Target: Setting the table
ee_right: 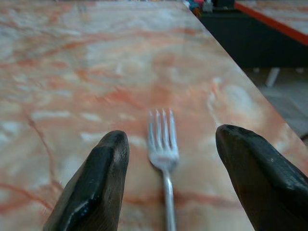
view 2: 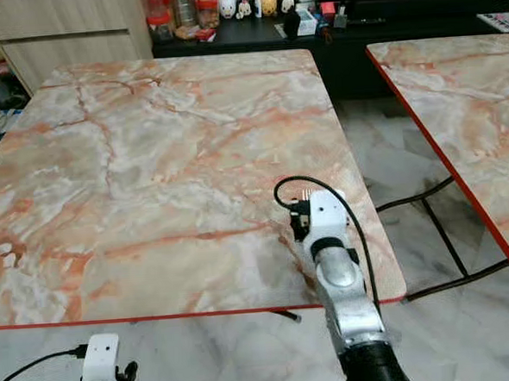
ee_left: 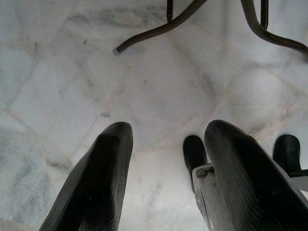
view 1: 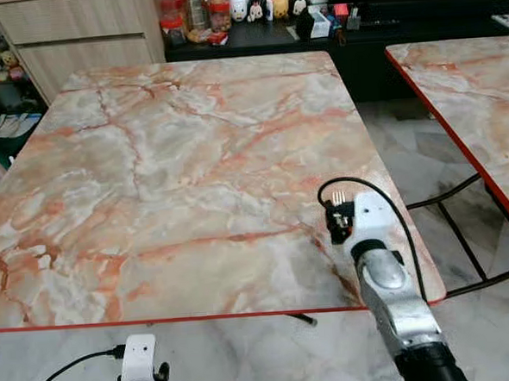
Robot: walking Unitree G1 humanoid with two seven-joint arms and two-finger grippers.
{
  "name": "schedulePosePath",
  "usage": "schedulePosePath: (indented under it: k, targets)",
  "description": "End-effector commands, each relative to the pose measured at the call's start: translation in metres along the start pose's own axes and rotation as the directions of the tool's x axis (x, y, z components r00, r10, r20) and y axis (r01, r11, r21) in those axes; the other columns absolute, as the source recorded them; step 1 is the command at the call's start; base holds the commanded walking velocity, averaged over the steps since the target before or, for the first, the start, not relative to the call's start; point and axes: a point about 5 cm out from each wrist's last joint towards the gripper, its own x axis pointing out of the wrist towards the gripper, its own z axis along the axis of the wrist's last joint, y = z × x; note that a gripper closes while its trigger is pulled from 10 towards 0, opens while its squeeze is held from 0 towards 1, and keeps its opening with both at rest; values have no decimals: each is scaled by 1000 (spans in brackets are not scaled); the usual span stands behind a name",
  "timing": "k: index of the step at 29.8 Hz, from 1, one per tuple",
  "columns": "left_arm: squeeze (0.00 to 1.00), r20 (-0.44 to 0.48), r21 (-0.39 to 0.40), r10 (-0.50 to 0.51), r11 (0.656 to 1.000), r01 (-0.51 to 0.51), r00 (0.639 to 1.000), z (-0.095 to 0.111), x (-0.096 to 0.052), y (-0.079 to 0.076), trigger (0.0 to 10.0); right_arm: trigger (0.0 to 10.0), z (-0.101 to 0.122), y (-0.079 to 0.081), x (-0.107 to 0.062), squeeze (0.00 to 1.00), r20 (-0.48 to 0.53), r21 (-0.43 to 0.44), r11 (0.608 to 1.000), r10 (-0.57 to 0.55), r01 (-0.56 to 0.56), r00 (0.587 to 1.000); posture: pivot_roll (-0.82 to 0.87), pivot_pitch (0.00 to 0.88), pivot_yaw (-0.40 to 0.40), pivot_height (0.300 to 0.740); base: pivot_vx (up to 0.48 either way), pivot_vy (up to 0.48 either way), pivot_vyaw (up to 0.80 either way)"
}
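Right gripper (ee_right: 168,183) over near right corner of marble surface (view 1: 175,161), jaws spread wide, pinching nothing. Fork (ee_right: 163,149) flat on surface, midway between the two fingers (ee_right: 94,187), touching neither, tines pointing away from jaws toward far edge, handle running back under the wrist. In left eye view, tines just peeking past the gripper's front end (view 1: 337,197); black cable looping over wrist.

Left gripper (ee_left: 163,173) low beside the body, below the surface's near edge, jaws spread and empty, aimed at pale tiled floor (ee_left: 144,86). Dark curved table legs (ee_left: 159,29) beyond those jaws; robot's own black feet (ee_left: 195,151) just beside one finger.

Judged step: fork set down or about to be taken, cannot tell which. No plate or other tableware seen on surface, so table setting judged barely begun.

Risks: fork near right edge of surface; sideways sweep of either finger on withdrawal could nudge it off onto floor. Closing on a thin flat handle against hard marble likely to skid or pinch poorly. Cable loop could snag on lift.

Beyond jaws: long bare run of surface, then dark low cabinet (view 1: 254,39) with jars and small figurines. Second marble-topped table (view 1: 482,99) well off to right side of jaws.
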Motion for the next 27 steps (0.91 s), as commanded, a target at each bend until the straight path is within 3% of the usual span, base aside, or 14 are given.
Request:
schedulePosePath:
  k: [1, 14, 27]
  targets:
    - [0, -21, 2, 0, 1000, 0, 1000, -4, -1, 1, 10000, 10000, -4, -2, -3, 0, -18, -2, 1000, 2, -2, 1000, 16, 137, 1, 740, 0, 0, 0]
    - [0, -24, -5, 3, 1000, -3, 1000, -5, -1, 1, 10000, 10000, -13, 10, 0, 0, -57, -8, 998, 60, -61, 997, 19, 149, 1, 740, 0, 0, 0]
    - [0, -26, -9, 3, 1000, -3, 1000, -5, -1, 2, 10000, 10000, -27, 7, 2, 0, -115, 22, 999, 28, -25, 993, 26, 151, 6, 740, 0, 0, 0]
